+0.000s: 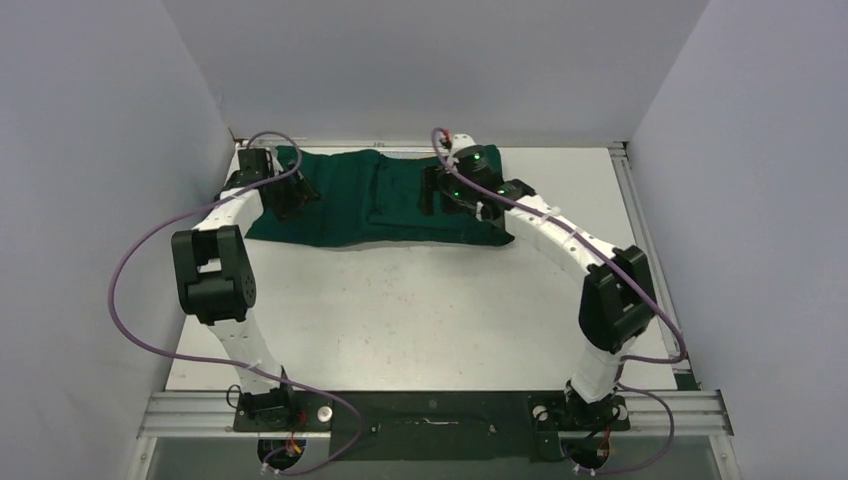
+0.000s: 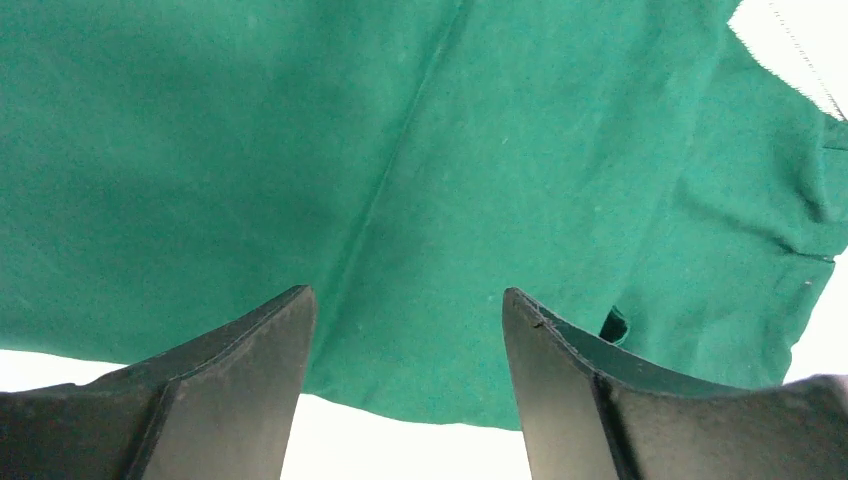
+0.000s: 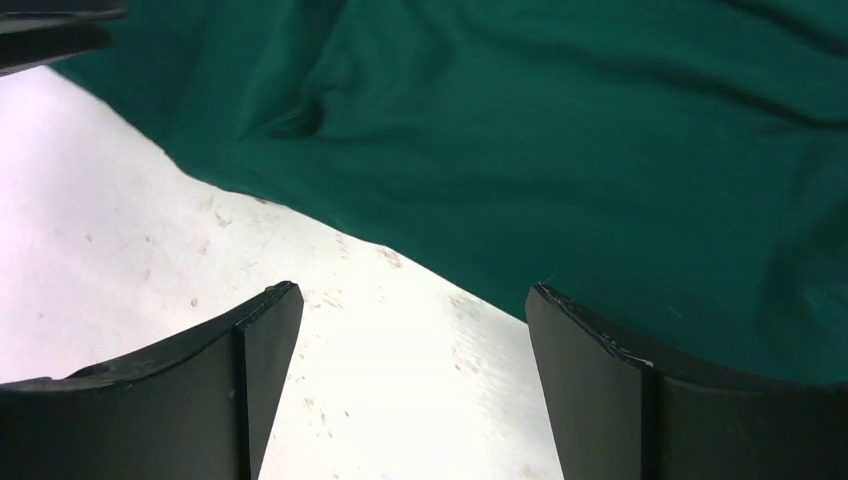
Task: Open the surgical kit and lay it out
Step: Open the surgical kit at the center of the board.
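The surgical kit (image 1: 370,200) lies as creased dark green cloth, left claw (image 2: 407,292) and right claw (image 3: 415,287) both released.

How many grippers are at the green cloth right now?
2. The left gripper is over the green cloth's left end. The right gripper is over its right part, by an edge. Both are open, holding nothing. Neither is hidden.

a white table (image 1: 420,310) is closed in by plain pale grey walls at the back (image 1: 430,60), left (image 1: 80,200) and right (image 1: 760,200). faint reddish-brown specks (image 3: 390,258) dot its surface. an aluminium rail (image 1: 200,412) runs along the near edge, another (image 1: 640,230) along the right edge; a dark plate (image 1: 440,425) lies across the near rail's middle
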You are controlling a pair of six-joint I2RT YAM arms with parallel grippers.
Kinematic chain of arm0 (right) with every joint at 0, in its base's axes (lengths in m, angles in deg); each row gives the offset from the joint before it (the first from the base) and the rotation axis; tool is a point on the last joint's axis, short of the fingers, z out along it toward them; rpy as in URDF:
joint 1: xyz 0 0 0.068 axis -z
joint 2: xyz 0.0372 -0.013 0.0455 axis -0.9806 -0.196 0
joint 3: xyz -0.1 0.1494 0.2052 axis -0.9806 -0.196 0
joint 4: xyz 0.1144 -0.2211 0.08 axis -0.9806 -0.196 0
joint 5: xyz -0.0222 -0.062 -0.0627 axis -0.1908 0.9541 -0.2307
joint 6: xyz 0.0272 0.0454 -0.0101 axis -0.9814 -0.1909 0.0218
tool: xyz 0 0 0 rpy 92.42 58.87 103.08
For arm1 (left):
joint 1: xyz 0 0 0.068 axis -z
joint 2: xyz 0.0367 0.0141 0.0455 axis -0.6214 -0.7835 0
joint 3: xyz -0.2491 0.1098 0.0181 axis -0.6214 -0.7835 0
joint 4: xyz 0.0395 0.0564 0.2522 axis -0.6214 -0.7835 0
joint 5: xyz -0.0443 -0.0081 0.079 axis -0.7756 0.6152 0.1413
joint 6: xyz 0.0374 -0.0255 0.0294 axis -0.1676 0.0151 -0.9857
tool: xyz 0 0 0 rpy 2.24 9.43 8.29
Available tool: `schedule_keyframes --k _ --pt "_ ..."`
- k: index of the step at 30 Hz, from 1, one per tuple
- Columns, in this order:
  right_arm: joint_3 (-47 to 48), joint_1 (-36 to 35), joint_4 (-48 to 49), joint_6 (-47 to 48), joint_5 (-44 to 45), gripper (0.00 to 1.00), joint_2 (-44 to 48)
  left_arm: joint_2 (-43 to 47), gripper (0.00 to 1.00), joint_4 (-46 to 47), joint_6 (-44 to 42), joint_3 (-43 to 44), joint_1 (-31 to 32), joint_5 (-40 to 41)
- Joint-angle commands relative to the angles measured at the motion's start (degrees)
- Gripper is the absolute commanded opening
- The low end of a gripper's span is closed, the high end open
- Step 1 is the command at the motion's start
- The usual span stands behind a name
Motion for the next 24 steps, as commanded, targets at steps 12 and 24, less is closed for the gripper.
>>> schedule_keyframes --k 12,24 --pt "13.93 -10.20 3.51 4.28 14.75 0.80 -16.51 -5.69 0.65 2.35 4.14 -1.40 0.92 7.73" --pt "14.67 -13.06 8.22 16.20 3.34 0.77 -20.75 -3.51 0.59 -4.91 13.72 -9.20 1.25 14.43"
